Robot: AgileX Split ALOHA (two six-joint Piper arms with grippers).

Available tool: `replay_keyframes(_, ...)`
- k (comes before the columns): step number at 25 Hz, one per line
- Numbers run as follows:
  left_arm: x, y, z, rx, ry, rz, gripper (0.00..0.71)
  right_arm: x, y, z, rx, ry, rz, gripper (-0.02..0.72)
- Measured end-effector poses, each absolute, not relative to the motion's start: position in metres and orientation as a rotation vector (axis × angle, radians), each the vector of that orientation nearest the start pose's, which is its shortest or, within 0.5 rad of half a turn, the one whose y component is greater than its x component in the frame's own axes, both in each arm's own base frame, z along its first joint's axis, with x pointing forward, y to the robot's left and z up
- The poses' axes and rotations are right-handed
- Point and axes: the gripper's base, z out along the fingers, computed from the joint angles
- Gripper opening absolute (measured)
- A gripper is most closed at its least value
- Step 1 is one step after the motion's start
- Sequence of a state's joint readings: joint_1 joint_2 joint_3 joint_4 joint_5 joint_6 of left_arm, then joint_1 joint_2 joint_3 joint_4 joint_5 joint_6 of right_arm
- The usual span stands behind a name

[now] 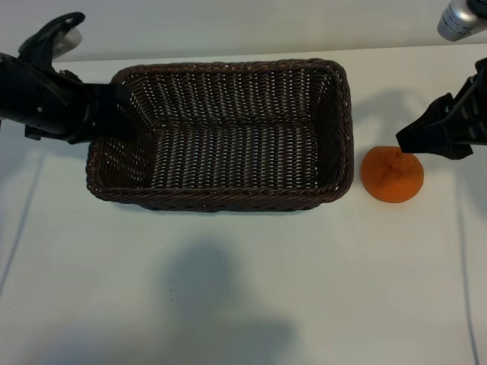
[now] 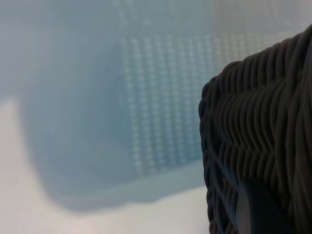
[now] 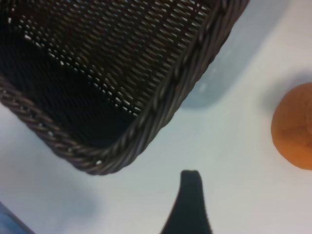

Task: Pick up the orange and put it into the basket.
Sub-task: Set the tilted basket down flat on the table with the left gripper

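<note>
Now, orange: small round dimpled bright-orange fruit (image 1: 393, 176) sits just beside the dark brown woven wicker basket (image 1: 346, 114), outside it.
Right gripper (image 1: 405, 141): jaws apart, high up, to the fruit's side; it should straddle it squarely.
Left gripper (image 1: 122, 114): nearly closed on the basket's left end wall.

Left gripper (image 1: 125, 114) jaws narrow at left; right gripper (image 1: 403, 141) jaws wide, right side

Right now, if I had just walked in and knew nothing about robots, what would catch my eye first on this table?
The bright orange stands out most, sitting on the white table just outside the right end of the basket. That big dark woven basket fills the middle and has nothing in it. The right pincer hangs open high above the table, to the side of the orange, and the left pincer is clamped on the basket's left end.
</note>
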State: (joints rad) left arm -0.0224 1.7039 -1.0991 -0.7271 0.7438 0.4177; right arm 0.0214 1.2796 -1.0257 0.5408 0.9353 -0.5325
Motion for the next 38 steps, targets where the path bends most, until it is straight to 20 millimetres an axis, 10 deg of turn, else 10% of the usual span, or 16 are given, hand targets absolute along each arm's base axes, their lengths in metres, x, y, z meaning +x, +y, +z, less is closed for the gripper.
replay_keyframes(38,0.359,-0.071,0.178,0.042,2.645,-0.545,0.135,0.249,0.043,0.314,-0.418,2.495,0.487,0.579)
